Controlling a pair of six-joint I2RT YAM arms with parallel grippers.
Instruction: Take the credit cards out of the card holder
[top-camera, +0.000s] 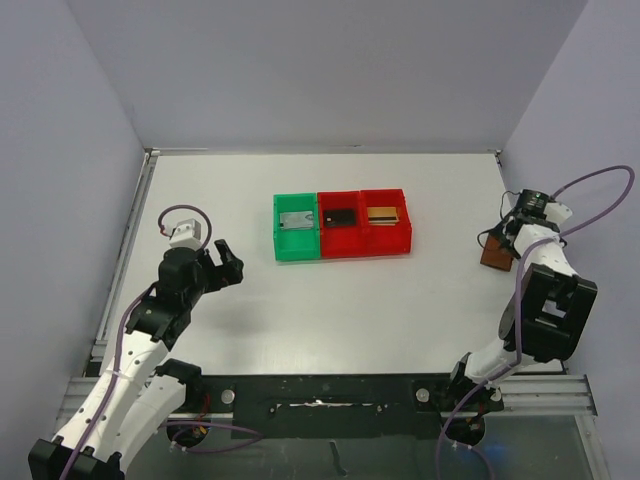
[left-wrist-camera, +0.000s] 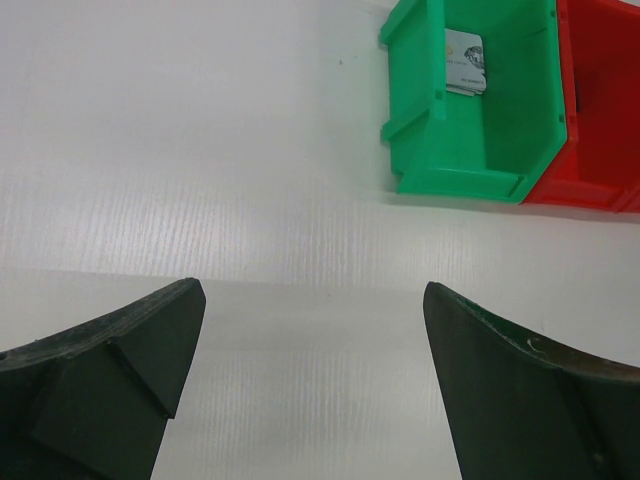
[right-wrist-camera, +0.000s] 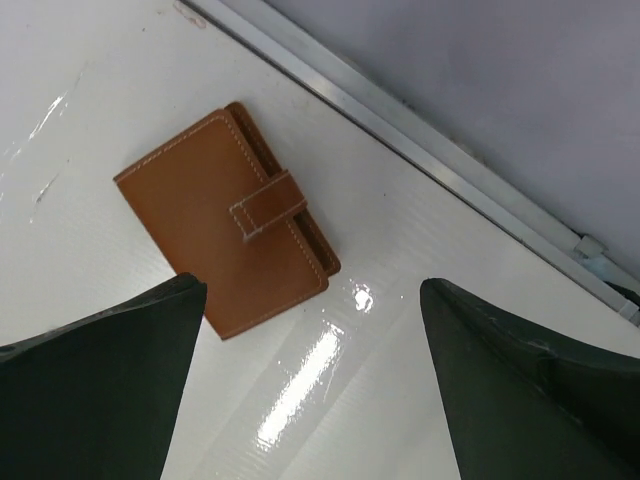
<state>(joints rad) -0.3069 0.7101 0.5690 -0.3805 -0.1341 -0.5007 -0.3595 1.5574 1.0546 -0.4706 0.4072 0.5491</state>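
Three cards lie outside the card holder: a silver-grey card (top-camera: 297, 219) in the green bin (top-camera: 281, 247), and a black card (top-camera: 341, 216) and a gold card (top-camera: 381, 213) in the two red bins (top-camera: 340, 250). The bins sit together just toward 12 o'clock from the centre of the table (top-camera: 400, 300).

The card holder (right-wrist-camera: 225, 220) lies flat at the table's 3 o'clock edge. It is closed, with its strap (right-wrist-camera: 268, 207) fastened across the front. It is tan leather with pale stitching and rounded corners, matte against the glossy white tabletop.

I judge it light, thin and somewhat pliant, and liable to slide on that slick surface. The surest hold looks to be across its long edges, leaving the strap free to unfasten. Whether any cards remain inside cannot be told.

The right gripper (right-wrist-camera: 310, 300) hovers over it with jaws spread wide and empty, the holder at 10 o'clock of the gap. The left gripper (left-wrist-camera: 310, 300), at the table's 8 o'clock, is likewise released and holds nothing.
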